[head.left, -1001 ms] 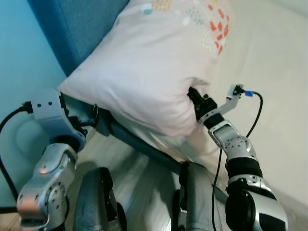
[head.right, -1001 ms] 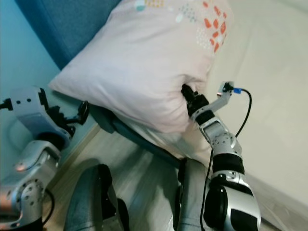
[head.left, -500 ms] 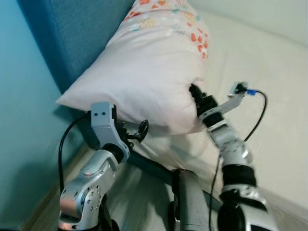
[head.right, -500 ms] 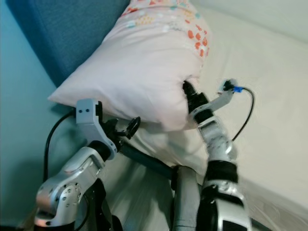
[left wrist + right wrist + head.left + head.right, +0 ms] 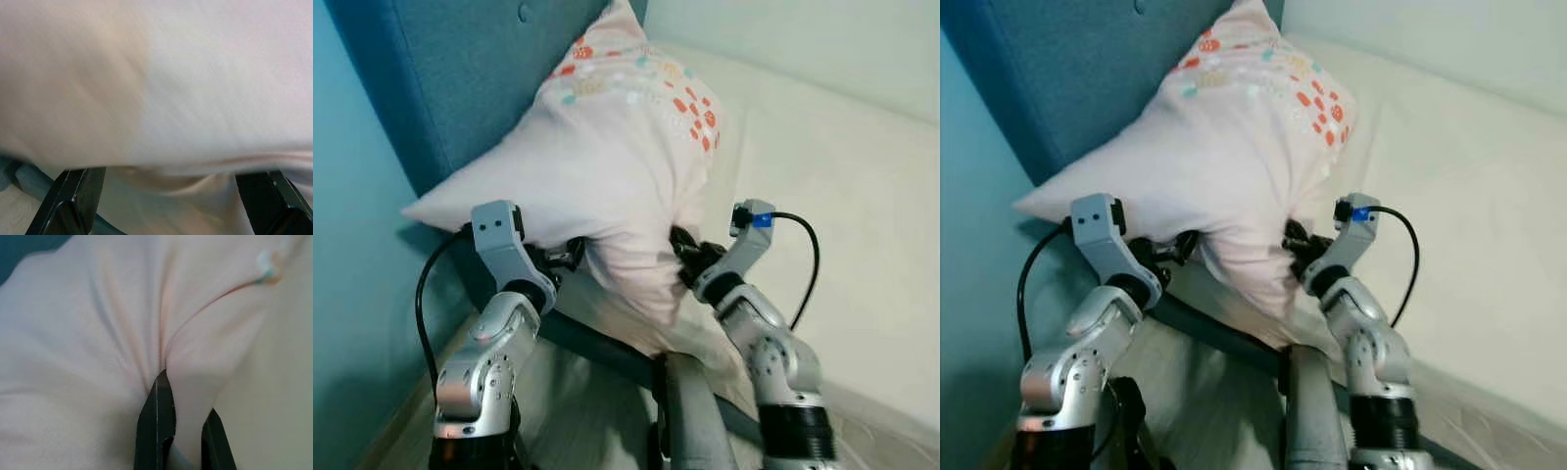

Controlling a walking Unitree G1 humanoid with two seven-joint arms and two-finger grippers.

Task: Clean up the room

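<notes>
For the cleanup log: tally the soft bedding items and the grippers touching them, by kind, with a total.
Pale pink pillow with orange and teal print: 1
Cream mattress: 1
Grippers at the pillow: 2, left gripper open against it, right gripper pinching its fabric
Total: 4

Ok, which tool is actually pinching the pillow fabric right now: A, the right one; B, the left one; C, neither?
A: the right tool has its black fingers closed on a fold of the pink pillow, while the left tool has its fingers spread wide under the pillow's edge.
</notes>
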